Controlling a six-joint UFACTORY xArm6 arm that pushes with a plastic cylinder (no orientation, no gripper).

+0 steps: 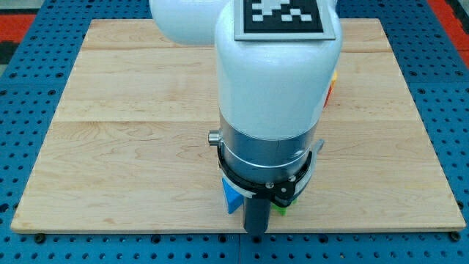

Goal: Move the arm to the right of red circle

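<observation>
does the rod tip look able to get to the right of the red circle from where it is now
Hard to say. My tip is at the view's bottom edge, between a blue block and a green block. Only red and yellow slivers peek past the arm's right side; no red circle is clearly visible.

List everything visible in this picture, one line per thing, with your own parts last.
Wooden board: one, light wood, fills most of the view.
Blue pegboard surface: one, blue with holes, around the board.
Blue block: one, blue, shape unclear, near the view's bottom centre, partly hidden under the arm.
Green block: one, green sliver, just right of the rod.
Red and yellow blocks: slivers, red and yellow, at the arm's right edge; number and shape cannot be told.
Marker tag: one, black and white, on top of the arm.
Arm: one, white and grey, centre.
My tip: one, dark rod end, between the blue and green blocks.
</observation>
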